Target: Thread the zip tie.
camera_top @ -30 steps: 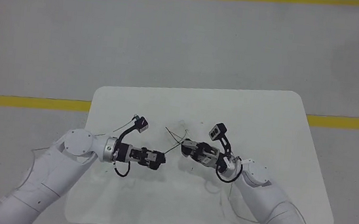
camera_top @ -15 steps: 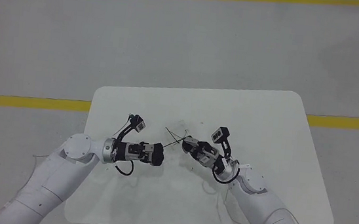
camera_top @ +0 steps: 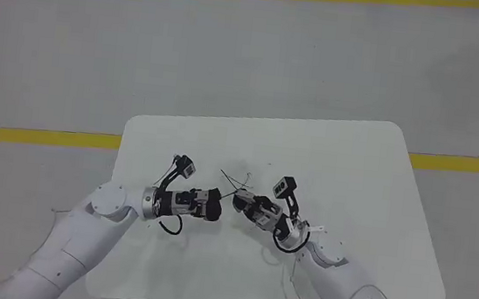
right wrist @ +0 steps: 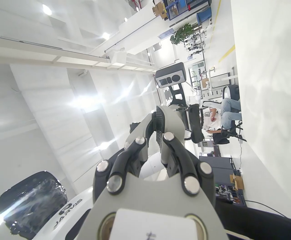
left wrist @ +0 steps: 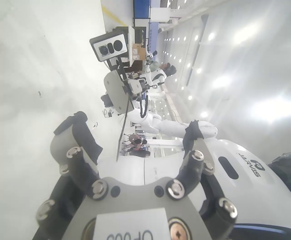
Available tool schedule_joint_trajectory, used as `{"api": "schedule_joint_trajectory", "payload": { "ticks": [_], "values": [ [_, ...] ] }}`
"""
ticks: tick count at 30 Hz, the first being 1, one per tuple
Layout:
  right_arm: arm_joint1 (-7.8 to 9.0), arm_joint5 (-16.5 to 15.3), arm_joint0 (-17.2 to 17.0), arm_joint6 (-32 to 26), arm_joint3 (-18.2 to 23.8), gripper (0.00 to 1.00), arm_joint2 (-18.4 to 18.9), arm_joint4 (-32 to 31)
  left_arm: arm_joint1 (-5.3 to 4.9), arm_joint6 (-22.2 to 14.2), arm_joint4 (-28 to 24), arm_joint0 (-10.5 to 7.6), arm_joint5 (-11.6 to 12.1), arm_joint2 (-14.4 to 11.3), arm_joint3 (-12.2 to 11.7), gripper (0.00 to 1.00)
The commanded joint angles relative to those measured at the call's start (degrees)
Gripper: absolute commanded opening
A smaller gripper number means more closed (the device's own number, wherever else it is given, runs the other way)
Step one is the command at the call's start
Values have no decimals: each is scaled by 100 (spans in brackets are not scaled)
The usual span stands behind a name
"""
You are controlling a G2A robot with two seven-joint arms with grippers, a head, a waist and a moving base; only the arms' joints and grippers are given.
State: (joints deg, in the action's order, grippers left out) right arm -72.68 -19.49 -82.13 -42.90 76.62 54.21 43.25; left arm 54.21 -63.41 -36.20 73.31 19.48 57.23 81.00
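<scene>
**Left side.** My left hand [left wrist: 133, 127] is held above the white surface [camera_top: 352, 161], near its middle. Its two fingers are spread wide and hold nothing.

**Centre.** The zip tie [left wrist: 122, 129] is a thin dark strap. In the left wrist view it runs down from the other hand, and its free end hangs in the gap between my left fingers. I judge that it touches neither of them. In the top view, fine dark strands stick out just beyond the point where the two hands meet. I cannot make out the tie's head or its slot.

**Right side.** My right hand [right wrist: 158, 120] faces the left one at close range. Its fingers are pressed together on the upper part of the strap.

**Risks noted.**
1. The strap is held at one point only, and the long free length sticks out nearly straight. Any wrist motion may swing it out of the left fingers' gap, and they would then close on air.
2. If the strap sits off-centre when the fingers close, they may kink or twist it. The tip would then no longer line up with the slot.
3. The hands are very near each other, so a small advance could knock finger against finger and loosen the right grip.
4. A loosened tie would fall to the surface, where it lies flat and is hard to pick up.
</scene>
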Motion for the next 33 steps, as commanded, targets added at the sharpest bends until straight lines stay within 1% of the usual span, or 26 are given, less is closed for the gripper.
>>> {"api": "schedule_joint_trajectory", "payload": {
  "ticks": [1, 5, 7, 8, 12, 21, 24, 30, 31, 32, 33],
  "values": [
    [-4, 1, -4, 9, 21, 0, 24, -25, 0, -1, 3, 0, 0, 1, 5, 100],
    [-4, 1, -4, 9, 21, 0, 24, -25, 0, -1, 3, 0, 0, 1, 5, 100],
    [-4, 32, -17, 124, 54, 0, 18, -126, 10, 185, 38, 33, -36, -29, 58, 100],
    [-7, 48, -34, 182, 96, 0, 10, -170, 10, 206, 63, 40, -39, -35, 62, 100],
    [-24, 46, -93, 244, 199, 0, -2, -98, 13, 232, 109, 46, -54, -58, 28, 100],
    [-37, 41, -100, 329, 209, 0, -12, -144, 16, 198, 129, 22, -78, -77, 9, 100],
    [-30, 115, -109, 520, 275, 0, -18, -433, 24, 384, 149, 57, -75, -89, 88, 100],
    [-3, 283, -173, 727, 417, 0, 27, -855, 14, 410, 118, 93, -14, -41, 118, 100],
    [2, 310, -184, 753, 439, 0, 36, -912, 14, 408, 103, 96, 0, -34, 118, 94],
    [8, 342, -201, 794, 466, 0, 50, -984, 13, 424, 102, 96, 0, -14, 122, 68],
    [12, 358, -217, 814, 491, 0, 61, -1008, 12, 421, 102, 103, 0, -5, 125, 51]
  ]
}}
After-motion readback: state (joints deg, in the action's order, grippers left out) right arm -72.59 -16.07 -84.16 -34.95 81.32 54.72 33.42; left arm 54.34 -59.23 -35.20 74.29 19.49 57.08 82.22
